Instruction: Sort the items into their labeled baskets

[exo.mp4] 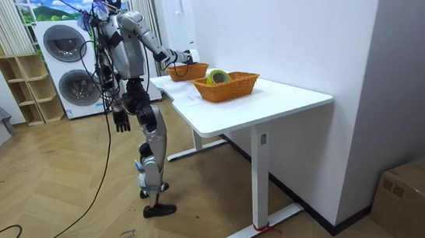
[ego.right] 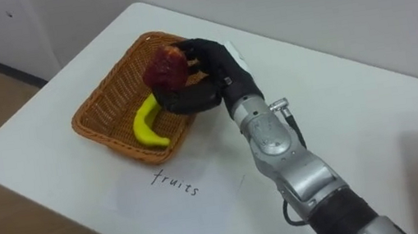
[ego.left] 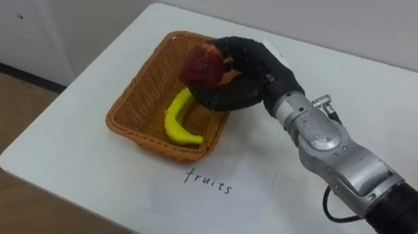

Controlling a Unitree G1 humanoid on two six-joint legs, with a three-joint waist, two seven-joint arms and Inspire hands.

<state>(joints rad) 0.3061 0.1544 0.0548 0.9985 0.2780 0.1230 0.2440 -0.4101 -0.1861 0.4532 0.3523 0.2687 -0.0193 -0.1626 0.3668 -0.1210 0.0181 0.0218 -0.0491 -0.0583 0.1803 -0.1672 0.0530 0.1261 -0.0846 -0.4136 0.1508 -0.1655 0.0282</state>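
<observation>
A dark red fruit (ego.left: 201, 66) is held in my right hand (ego.left: 250, 68), whose black fingers and thumb curl round it. The hand hovers over the right rim of the woven fruit basket (ego.left: 126, 106), with the fruit above the basket's inside. A yellow banana (ego.left: 179, 121) lies on the basket's floor just below. In the room view I stand at the table's long side with that arm stretched to the far basket (exo.mp4: 187, 71). My left hand (exo.mp4: 121, 121) hangs at my side with relaxed fingers.
A white sheet with a handwritten label (ego.left: 210, 179) lies in front of the fruit basket. A second woven basket (exo.mp4: 227, 86) with a yellow-green roll (exo.mp4: 216, 76) stands farther along the white table (ego.left: 70, 129). A wall runs along the table's far edge.
</observation>
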